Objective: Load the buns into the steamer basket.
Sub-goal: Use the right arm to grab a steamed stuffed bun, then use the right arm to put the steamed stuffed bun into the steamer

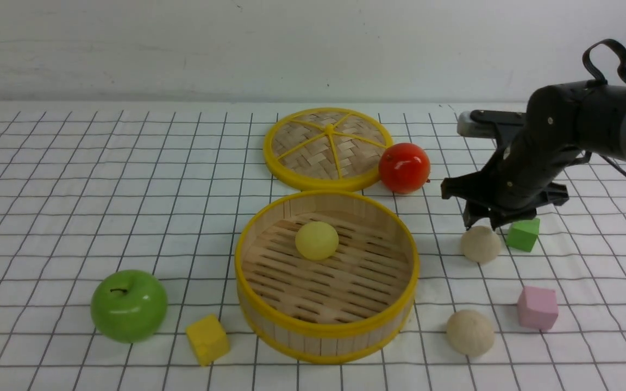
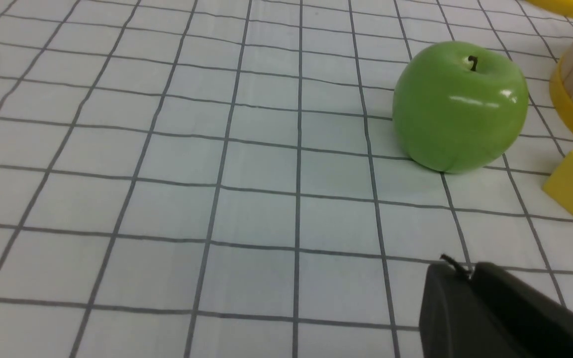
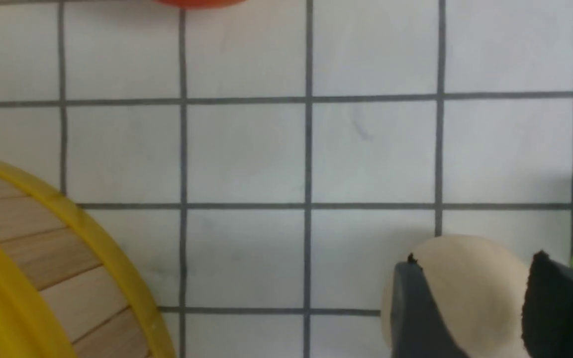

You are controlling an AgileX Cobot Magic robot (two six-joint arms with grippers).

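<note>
While the right claw [image 1: 481,224] stands spread directly over the far bun [image 1: 480,245], the step in hand is judged to be the grasp of that bun. The right wrist view shows one finger [image 3: 416,313] on each side of the bun, which sits between them; contact cannot be confirmed.

Recommendation: lower until the pads reach the widest part of the dome, keep the bun centred, and close gently, since a smooth round piece may slip out. Keep clear of the green cube [image 1: 523,234], just beside the bun toward the right edge. Lift above the basket [image 1: 326,328] rim before crossing.

Location: the far bun lies near the right edge, midway back. The near bun [image 1: 470,332] lies toward the near right corner. The yellow bun [image 1: 317,240] is already in the basket, mid-bench.

Left claw [image 2: 490,306]: only part shows, but it is closed.
</note>
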